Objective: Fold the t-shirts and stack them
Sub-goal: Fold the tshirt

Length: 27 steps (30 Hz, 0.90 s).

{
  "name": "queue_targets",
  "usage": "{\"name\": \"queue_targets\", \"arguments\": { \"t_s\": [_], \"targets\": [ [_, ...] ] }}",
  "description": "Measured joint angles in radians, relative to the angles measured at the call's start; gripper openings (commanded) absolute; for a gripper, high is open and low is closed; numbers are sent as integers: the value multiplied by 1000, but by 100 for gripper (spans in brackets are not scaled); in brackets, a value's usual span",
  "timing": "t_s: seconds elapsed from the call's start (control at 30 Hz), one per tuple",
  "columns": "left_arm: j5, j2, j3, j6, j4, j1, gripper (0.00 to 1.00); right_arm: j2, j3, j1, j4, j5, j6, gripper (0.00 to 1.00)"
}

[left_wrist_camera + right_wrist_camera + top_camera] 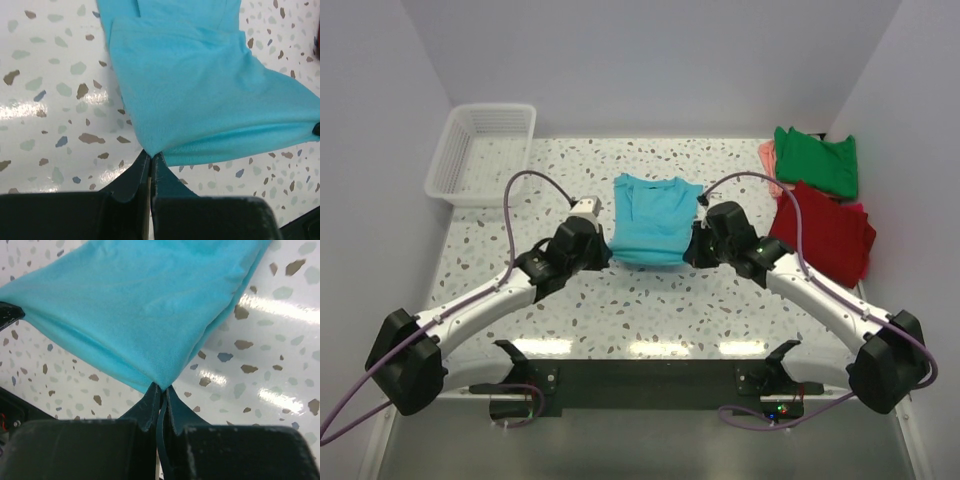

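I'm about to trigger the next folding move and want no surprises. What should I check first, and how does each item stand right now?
1. Left gripper shut on a near corner of the turquoise t-shirt: ok.
2. Right gripper shut on the other near corner: ok.
3. Near edge held up between the two grips: ok.
4. Collar end lying on the table: ok.
5. Red t-shirt and green t-shirt apart from the turquoise one: ok.
6. All layers caught in each grip: cannot tell.
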Motion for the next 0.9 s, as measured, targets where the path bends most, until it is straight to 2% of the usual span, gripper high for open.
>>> {"name": "queue_targets", "arguments": {
  "t_s": [0.2,0.43,0.67,0.9],
  "targets": [
    [-91,84,141,23,-15,0,0,41,99,-2,-14,105,-31,0],
    [-203,272,344,43,-29,1,0,135,196,-48,1,177,-75,0],
    [-254,472,550,51,-66,28,0,278,292,-139,48,174,-117,0],
    [-263,621,720,68,-90,108,0,493,490,-190,87,145,-157,0]
  ]
}}
